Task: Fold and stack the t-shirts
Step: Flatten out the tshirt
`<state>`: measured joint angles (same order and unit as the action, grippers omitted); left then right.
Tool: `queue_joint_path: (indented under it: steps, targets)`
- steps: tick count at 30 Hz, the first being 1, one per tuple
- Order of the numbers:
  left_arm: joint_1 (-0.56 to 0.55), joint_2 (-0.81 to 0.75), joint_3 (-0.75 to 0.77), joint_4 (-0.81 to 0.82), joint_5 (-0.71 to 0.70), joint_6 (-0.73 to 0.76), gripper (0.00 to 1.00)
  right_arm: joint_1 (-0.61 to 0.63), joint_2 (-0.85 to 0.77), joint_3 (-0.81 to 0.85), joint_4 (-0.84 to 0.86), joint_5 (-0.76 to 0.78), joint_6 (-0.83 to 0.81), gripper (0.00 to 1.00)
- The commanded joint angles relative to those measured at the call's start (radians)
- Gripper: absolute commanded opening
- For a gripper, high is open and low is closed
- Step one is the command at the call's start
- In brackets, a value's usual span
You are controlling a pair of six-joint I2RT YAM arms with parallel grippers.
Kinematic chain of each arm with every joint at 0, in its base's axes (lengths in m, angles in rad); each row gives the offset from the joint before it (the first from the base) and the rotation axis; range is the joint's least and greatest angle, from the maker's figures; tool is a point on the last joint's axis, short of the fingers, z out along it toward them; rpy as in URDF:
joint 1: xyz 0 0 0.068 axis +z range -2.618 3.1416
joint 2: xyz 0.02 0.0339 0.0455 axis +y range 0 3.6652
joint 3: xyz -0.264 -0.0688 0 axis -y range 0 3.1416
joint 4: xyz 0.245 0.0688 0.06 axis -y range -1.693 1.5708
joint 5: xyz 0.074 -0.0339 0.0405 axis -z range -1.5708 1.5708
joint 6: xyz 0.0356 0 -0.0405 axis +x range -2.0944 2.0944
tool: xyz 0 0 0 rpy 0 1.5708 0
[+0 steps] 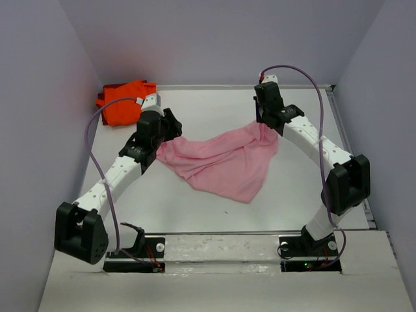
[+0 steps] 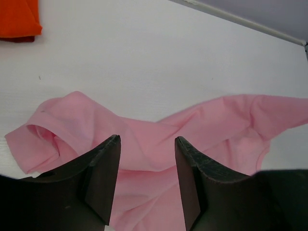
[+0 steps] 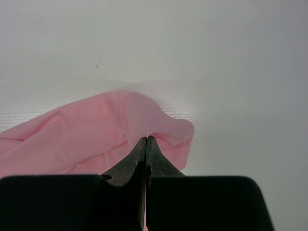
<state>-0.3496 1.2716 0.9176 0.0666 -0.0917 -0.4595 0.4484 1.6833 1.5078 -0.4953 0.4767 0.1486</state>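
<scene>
Over the pink shirt (image 1: 221, 162) left jaws stand apart; right jaws pinch its edge; orange shirt (image 1: 120, 107) partly hidden.

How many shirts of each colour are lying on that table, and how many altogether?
pink t-shirt: 1
orange t-shirt: 1
dark red t-shirt: 1
Total: 3

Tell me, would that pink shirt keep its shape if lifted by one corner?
Probably not. The pink t-shirt lies creased and folded, so it would likely droop limply. It looks thin and light: a small pinch by the right fingers seems to hold its edge. Pushed, it would probably bunch up.
</scene>
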Motion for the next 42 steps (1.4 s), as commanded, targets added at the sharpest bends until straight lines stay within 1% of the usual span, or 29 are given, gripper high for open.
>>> queue_joint_path:
  steps: [1,5,6,8,10,14,18,23,28,31,39,40,42]
  targets:
    - [-0.032,-0.07,-0.012,-0.042,0.087,0.07,0.59,0.007,-0.039,-0.004,0.073,-0.044,0.023,0.0]
    - [-0.069,-0.078,-0.037,-0.1,0.087,0.1,0.59,0.007,-0.034,-0.017,0.087,-0.059,0.026,0.0]
    - [-0.075,-0.078,-0.051,-0.119,0.122,0.113,0.59,0.007,-0.033,-0.015,0.087,-0.058,0.025,0.0]
    - [-0.078,-0.072,-0.063,-0.145,0.148,0.134,0.59,0.007,-0.031,-0.017,0.087,-0.056,0.025,0.0]
    - [-0.078,-0.046,-0.071,-0.156,0.187,0.183,0.59,0.007,-0.037,-0.021,0.09,-0.061,0.031,0.0]
    - [-0.091,0.04,-0.057,-0.247,0.198,0.197,0.57,0.007,-0.037,-0.028,0.093,-0.066,0.028,0.0]
    - [-0.117,0.087,-0.04,-0.289,0.221,0.252,0.57,0.007,-0.042,-0.031,0.095,-0.066,0.029,0.0]
    - [-0.155,0.15,-0.028,-0.346,0.217,0.304,0.57,0.007,-0.051,-0.037,0.095,-0.063,0.034,0.0]
    - [-0.184,0.163,-0.022,-0.379,0.187,0.292,0.56,0.007,-0.05,-0.035,0.095,-0.05,0.029,0.0]
    - [-0.189,0.219,-0.005,-0.416,0.152,0.294,0.54,0.007,-0.06,-0.04,0.095,-0.058,0.045,0.0]
    - [-0.216,0.267,-0.01,-0.398,0.129,0.283,0.52,0.007,-0.076,-0.041,0.095,-0.044,0.031,0.0]
    - [-0.215,0.273,0.0,-0.398,0.121,0.285,0.51,0.007,-0.08,-0.044,0.095,-0.046,0.032,0.0]
    - [-0.216,0.299,0.016,-0.401,0.11,0.286,0.38,0.007,-0.082,-0.043,0.095,-0.049,0.032,0.0]
